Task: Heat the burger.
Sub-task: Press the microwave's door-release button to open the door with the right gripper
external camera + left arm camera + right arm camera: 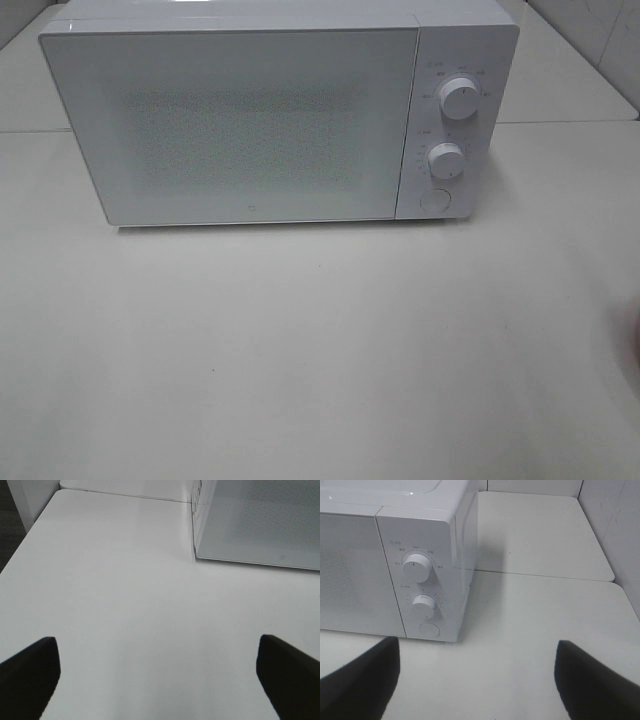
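Left gripper (157, 645): jaws standing wide apart, gripping nothing, hovering over the white table (125, 580). Right gripper (477, 647): jaws likewise spread and empty, facing the microwave (390, 555) near its upper knob (416, 568) and lower knob (424, 605). Microwave door (240, 120): sitting shut. Burger: showing in no view, so its whereabouts cannot be told.

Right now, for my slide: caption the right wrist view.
Open right claw faces closed white microwave and its knobs.
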`<action>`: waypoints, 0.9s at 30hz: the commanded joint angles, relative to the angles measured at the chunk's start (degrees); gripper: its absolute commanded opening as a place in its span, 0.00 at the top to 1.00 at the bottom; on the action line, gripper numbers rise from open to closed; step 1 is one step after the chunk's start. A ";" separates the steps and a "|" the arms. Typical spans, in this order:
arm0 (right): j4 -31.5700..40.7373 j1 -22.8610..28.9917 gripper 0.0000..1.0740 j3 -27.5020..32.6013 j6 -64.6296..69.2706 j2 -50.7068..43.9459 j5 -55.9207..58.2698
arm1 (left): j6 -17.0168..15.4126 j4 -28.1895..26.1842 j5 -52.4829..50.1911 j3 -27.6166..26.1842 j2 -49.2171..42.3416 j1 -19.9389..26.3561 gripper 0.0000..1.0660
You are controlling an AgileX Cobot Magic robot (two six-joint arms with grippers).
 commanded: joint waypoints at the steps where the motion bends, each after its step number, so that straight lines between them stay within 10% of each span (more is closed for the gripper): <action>1: -0.57 -0.11 0.29 0.00 -0.11 4.53 -5.84 | 0.06 -0.29 -1.03 0.06 -0.74 0.06 0.06; 27: -0.74 0.40 0.29 4.64 -0.11 31.40 -41.60 | 0.06 -0.29 -1.03 0.06 -0.74 0.06 0.06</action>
